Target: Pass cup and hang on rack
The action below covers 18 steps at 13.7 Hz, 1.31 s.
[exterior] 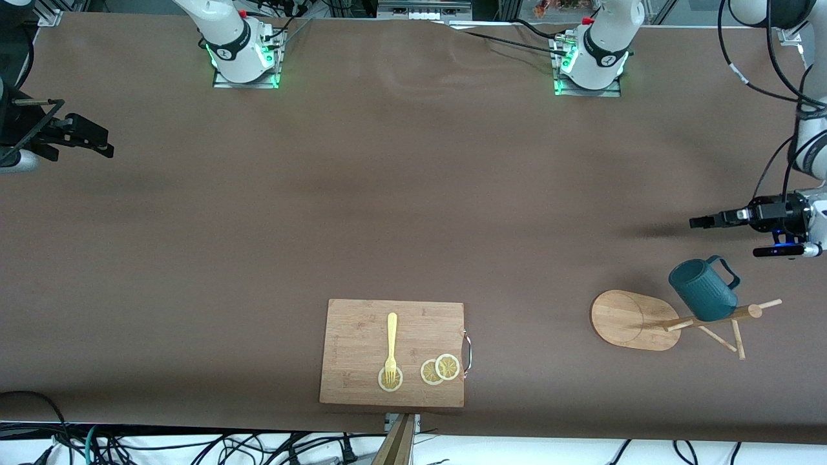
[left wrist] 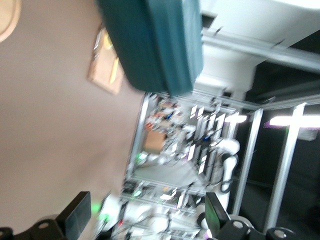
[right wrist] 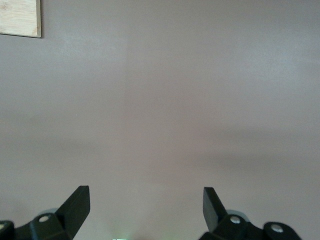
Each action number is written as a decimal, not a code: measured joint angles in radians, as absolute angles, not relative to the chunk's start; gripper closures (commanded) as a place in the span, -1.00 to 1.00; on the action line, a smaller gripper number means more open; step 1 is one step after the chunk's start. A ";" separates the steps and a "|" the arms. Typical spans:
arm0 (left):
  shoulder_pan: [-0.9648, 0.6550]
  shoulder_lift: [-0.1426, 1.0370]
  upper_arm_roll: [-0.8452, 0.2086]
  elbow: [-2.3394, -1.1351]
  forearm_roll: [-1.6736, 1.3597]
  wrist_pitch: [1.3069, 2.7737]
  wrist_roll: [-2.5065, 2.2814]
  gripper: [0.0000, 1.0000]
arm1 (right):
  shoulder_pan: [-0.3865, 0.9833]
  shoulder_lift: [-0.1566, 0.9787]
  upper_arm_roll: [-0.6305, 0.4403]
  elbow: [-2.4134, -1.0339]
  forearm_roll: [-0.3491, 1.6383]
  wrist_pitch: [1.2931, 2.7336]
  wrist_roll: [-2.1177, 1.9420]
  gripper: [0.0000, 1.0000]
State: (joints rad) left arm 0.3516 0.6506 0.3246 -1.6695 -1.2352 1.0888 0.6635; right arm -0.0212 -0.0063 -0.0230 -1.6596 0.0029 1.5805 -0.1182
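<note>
The dark teal ribbed cup [exterior: 703, 290] hangs on a peg of the bamboo rack [exterior: 630, 320], near the left arm's end of the table. Its handle loop points toward the robots' side. My left gripper [exterior: 692, 223] is open and empty, in the air apart from the cup, on the side toward the robots. In the left wrist view the cup [left wrist: 155, 45] shows close up, clear of the open left gripper [left wrist: 147, 210]. My right gripper [exterior: 97, 143] is open and empty over bare table at the right arm's end, and it also shows in the right wrist view [right wrist: 146, 200].
A rectangular wooden cutting board [exterior: 394, 352] lies near the front edge, with a yellow fork [exterior: 391, 342] and lemon slices [exterior: 440, 369] on it. Its corner shows in the right wrist view [right wrist: 20, 17]. Brown cloth covers the table.
</note>
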 measured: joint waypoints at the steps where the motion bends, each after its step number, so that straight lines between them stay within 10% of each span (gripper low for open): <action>1: 0.348 0.618 0.324 -1.668 -1.159 1.089 0.664 -1.00 | -0.021 -0.006 -0.023 -1.660 0.003 1.580 -0.118 -1.00; 18: 0.073 0.282 0.004 -1.356 -0.035 1.419 0.242 -1.00 | -0.021 -0.006 -0.023 -1.659 0.003 1.575 -0.118 -1.00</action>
State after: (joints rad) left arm 0.0727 0.2820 0.0040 -1.3562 -0.0348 1.4191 0.2419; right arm -0.0212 -0.0063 -0.0229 -1.6595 0.0032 1.5754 -0.1182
